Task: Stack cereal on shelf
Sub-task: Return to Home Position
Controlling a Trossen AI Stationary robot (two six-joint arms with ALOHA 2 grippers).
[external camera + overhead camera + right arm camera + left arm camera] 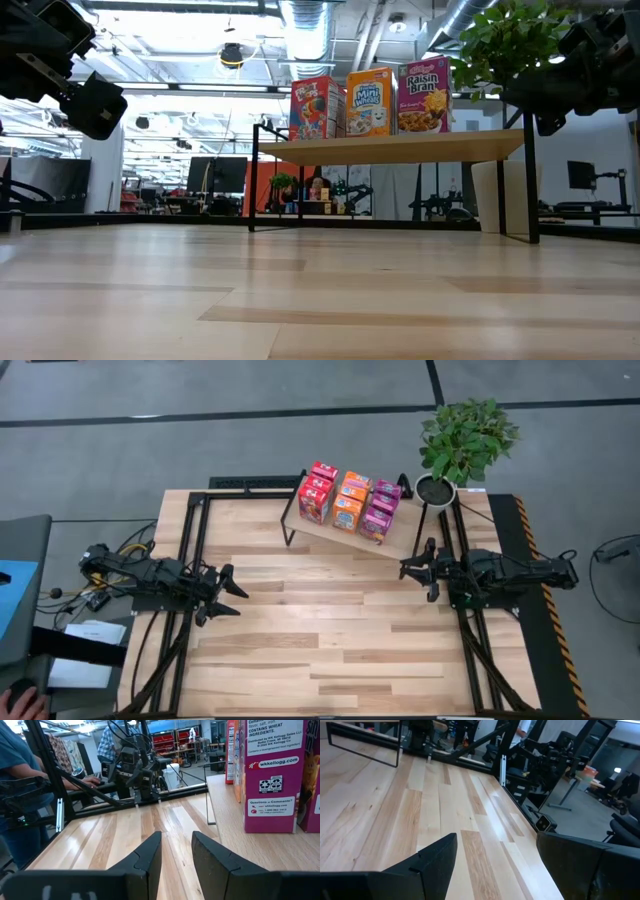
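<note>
The cereal [348,500] stands in rows on the shelf [400,148] at the counter's [300,650] far edge, just far-left of the nearer right end effector [415,570], whose fingers, like the left end effector's [231,591], are apart and empty.

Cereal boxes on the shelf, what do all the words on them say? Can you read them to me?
"Raisin Bran": front of the magenta-purple cardboard cereal box on the light wood shelf.
"Mini Wheats": front of the orange cardboard cereal box.
"CONTAINS WHEAT INGREDIENTS.", "wkkellogg.com", "Questions or Comments?": a magenta-purple side panel, right wrist view.
Red cardboard cereal box: name too blurred to read.
Other small print: too small.
</note>
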